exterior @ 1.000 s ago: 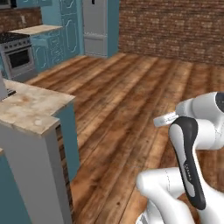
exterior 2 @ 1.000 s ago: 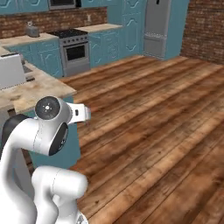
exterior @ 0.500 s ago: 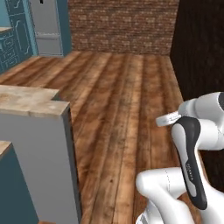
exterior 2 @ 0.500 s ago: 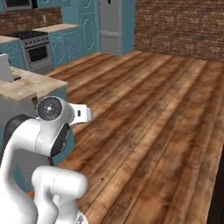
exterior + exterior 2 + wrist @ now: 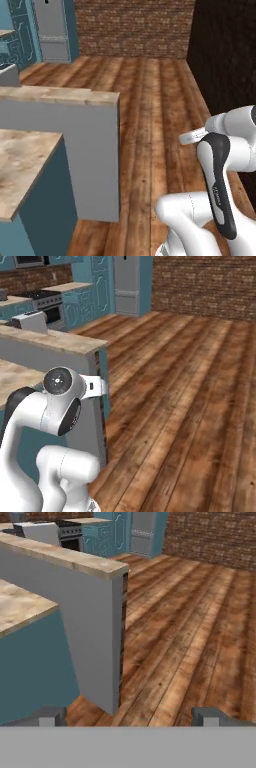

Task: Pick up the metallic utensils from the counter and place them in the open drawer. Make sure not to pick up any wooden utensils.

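The counter point(image 5: 22, 162), a beige marble slab with rust blotches on a teal base, lies at the lower left of the left base view. It also appears as the counter point(image 5: 14, 378) behind my arm and the counter point(image 5: 20, 609) at the left of the hand view. My gripper point(image 5: 129, 716) is open, its fingertips point(image 5: 50, 714) wide apart with nothing between them, above the wooden floor beside the counter's end. The metallic utensils, the wooden utensils and the open drawer are out of view.
A grey partition wall with a beige top point(image 5: 65, 95) point(image 5: 55, 341) point(image 5: 67, 557) stands just beyond the counter. A toaster point(image 5: 31, 321), a stove point(image 5: 47, 298) and a fridge point(image 5: 52, 25) point(image 5: 127, 283) are farther back. Wooden floor point(image 5: 150, 100) stretches to a brick wall point(image 5: 210, 283).
The whole scene has swung across both base views, so the base has turned. The counter and grey partition are now nearer. The arm's pose and the open gripper look unchanged.
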Controlling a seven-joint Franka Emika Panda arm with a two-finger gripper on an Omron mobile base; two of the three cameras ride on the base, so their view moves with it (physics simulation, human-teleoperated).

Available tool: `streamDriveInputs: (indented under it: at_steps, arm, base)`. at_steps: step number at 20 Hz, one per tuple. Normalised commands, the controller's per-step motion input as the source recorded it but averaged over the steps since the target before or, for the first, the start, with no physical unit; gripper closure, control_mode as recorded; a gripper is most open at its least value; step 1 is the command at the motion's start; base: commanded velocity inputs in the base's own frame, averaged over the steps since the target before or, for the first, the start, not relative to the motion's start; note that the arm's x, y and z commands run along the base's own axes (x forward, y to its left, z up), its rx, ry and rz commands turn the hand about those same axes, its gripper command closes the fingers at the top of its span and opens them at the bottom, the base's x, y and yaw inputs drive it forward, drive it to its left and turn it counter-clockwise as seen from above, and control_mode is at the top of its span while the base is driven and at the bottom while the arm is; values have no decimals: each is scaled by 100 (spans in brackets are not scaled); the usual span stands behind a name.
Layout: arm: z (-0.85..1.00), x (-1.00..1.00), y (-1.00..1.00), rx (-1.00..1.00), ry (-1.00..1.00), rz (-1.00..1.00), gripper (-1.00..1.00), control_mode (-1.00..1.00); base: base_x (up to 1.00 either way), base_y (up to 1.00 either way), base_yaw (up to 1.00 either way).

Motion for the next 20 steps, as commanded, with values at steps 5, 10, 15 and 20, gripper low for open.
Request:
streamDriveInputs:
  at_steps: [5, 10, 15, 20]
  arm:
    - [0, 0, 0, 0, 0, 0, -100, 100]
    - [0, 0, 0, 0, 0, 0, -100, 100]
    - [0, 0, 0, 0, 0, 0, -100, 100]
    - [0, 0, 0, 0, 0, 0, -100, 100]
  base:
    - [-97, 100, -16]
    - [-69, 100, -20]
    - [-11, 100, -25]
    - [16, 100, -21]
